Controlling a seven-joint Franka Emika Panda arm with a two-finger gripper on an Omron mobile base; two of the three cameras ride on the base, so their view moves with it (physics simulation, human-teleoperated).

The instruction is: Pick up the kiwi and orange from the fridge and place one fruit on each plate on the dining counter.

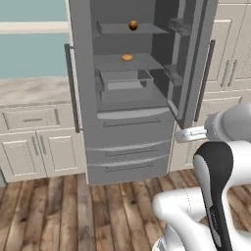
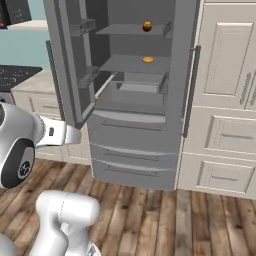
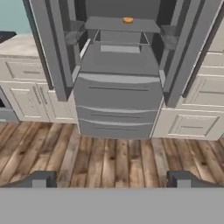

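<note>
Gripper (image 3: pixel 112 178) jaws spread, empty | fridge (image 1: pixel 130 142) doors open | orange (image 1: pixel 133 25) seemingly on upper shelf

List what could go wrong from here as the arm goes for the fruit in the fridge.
1. The orange sits on the top shelf; beside a paler orange disc one shelf lower. The arm could grab the wrong one.
2. The open doors flank the shelves, so a wide swing might clip one.
3. The open gripper hangs well above the floor, far from the shelves; the reach in may be long.
</note>
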